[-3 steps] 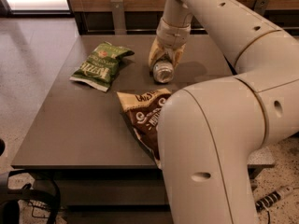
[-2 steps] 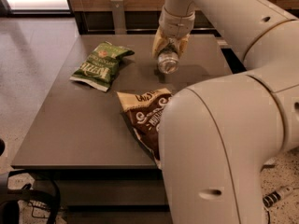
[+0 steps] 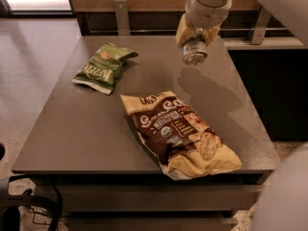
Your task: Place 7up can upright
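Observation:
The 7up can [image 3: 195, 52] is a small silvery can, seen end-on with its shiny metal end facing me. It hangs in the air above the back right part of the dark table [image 3: 72, 129], tilted, not touching the top. My gripper [image 3: 194, 41] with yellowish fingers [image 3: 182, 31] comes down from the white arm at the top and is shut on the can. The can's shadow falls on the table just below and to the right.
A green chip bag [image 3: 102, 67] lies at the table's back left. A large brown and cream snack bag [image 3: 181, 134] lies at the front right, reaching the table's front edge. A wall rail and dark cabinet stand behind and right of the table.
The gripper has lifted the can off the table and carried it up and toward the back. The arm has swung to the right, uncovering the brown bag.

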Robot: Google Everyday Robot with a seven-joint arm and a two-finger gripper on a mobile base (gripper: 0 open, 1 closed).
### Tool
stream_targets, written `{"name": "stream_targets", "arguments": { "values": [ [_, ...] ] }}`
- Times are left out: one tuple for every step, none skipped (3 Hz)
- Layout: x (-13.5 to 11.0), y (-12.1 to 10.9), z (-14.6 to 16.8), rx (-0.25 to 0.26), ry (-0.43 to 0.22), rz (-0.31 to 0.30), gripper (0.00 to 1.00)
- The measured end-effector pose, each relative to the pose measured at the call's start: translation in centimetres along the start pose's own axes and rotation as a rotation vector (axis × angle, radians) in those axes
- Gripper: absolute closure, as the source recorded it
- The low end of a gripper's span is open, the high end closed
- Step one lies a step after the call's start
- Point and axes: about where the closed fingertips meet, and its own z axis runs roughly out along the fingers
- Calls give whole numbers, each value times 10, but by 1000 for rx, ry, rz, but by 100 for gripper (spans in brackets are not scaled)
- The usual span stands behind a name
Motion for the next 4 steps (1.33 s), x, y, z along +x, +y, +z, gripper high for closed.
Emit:
{"name": "stream_targets", "arguments": {
  "values": [
    [3,-20,-32,-18,-179,-83,100],
    [-9,-30,-53,-75,-312,-179,100],
    [-24,-46,-63,-186,-411,-246,100],
    [-39,-47,-56,-307,-449,-363,100]
  ]
}}
